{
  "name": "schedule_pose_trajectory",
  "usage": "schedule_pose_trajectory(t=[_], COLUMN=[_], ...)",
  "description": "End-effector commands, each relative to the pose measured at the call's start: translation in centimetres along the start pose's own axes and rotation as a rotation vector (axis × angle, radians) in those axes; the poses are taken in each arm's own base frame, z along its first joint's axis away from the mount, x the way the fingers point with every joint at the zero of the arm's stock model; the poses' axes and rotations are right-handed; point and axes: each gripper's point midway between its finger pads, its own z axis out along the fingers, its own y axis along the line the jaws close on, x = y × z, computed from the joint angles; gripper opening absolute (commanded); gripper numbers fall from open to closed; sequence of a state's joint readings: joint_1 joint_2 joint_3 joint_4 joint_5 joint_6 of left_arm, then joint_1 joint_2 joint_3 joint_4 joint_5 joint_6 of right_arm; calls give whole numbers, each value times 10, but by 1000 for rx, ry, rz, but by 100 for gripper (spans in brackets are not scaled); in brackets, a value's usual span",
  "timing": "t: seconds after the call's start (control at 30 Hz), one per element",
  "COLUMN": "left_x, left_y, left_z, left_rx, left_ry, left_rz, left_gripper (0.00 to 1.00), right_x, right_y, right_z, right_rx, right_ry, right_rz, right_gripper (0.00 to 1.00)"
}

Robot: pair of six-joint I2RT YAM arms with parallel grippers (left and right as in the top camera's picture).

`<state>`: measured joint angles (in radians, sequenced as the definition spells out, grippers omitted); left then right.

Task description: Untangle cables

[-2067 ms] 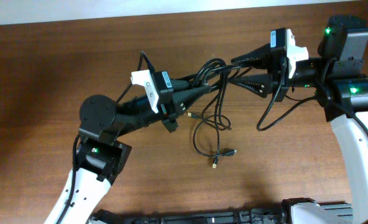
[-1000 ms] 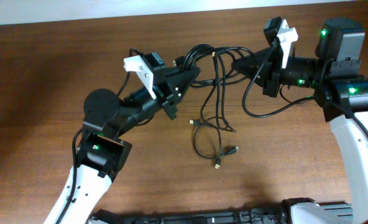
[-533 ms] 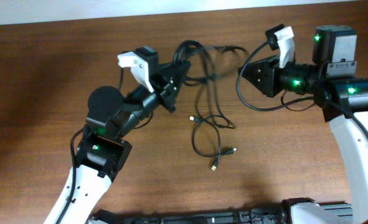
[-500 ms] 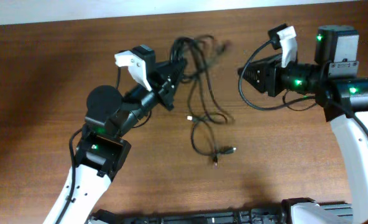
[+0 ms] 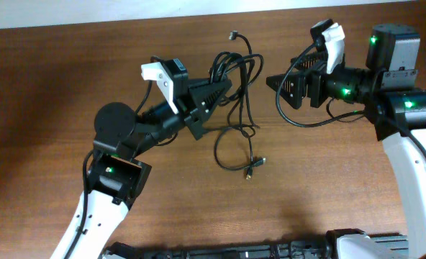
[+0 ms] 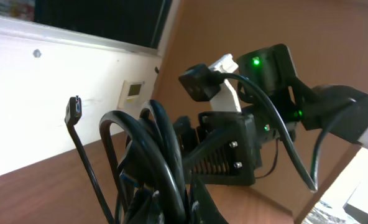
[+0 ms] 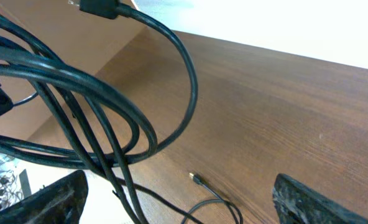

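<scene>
Cables (image 6: 166, 173): thin, black, tangled loops, bunched at left gripper (image 5: 226, 86), tails trailed onto desk (image 5: 328, 187) | left gripper: clamped on cables | right gripper (image 5: 274, 85): stood wide, empty, near left gripper

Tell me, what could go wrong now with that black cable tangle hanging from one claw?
The left claw pinches several strands of the cable bundle at once, so pulling may tighten the loops. The open right claw sits near its own arm's wiring loop, which might catch in the tangle. The loose plug on the table could snag while dragged.
</scene>
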<state>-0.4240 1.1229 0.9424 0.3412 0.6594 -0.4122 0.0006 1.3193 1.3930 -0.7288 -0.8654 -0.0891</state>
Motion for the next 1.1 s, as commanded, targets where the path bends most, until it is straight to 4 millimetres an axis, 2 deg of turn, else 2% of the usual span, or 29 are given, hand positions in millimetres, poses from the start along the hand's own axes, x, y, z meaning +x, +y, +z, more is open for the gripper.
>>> schedule_pose_trajectory(t=[0.0,0.2,0.3,0.47,0.53,0.6,0.77,0.97,1.07], left_x=[-10,4,9,15,17,19,17,-6,-24], left_y=[-22,-31,-48,-68,-74,-79,-78,-34,-26], left_z=[-2,13,23,27,28,28,27,11,2], left_rx=[92,143,207,263,280,299,301,177,147], left_ry=[-15,7,3,14,18,26,19,-31,-83], left_rz=[50,35,45,41,38,38,46,82,127], left_gripper=[0,0,0,0,0,0,0,0,0], right_x=[-8,-11,-13,-10,-7,3,29,54,72], right_y=[7,8,-1,-60,-105,-122,-129,-124,-119], right_z=[-1,-1,0,-2,-10,-8,0,-2,-5], right_rx=[-35,-39,1,309,530,592,595,596,588], right_ry=[-27,-37,-43,-19,-44,-26,64,160,246], right_rz=[-39,-52,-61,-22,145,216,296,338,316], right_gripper=[98,98,98,98,99,99,99,99,99])
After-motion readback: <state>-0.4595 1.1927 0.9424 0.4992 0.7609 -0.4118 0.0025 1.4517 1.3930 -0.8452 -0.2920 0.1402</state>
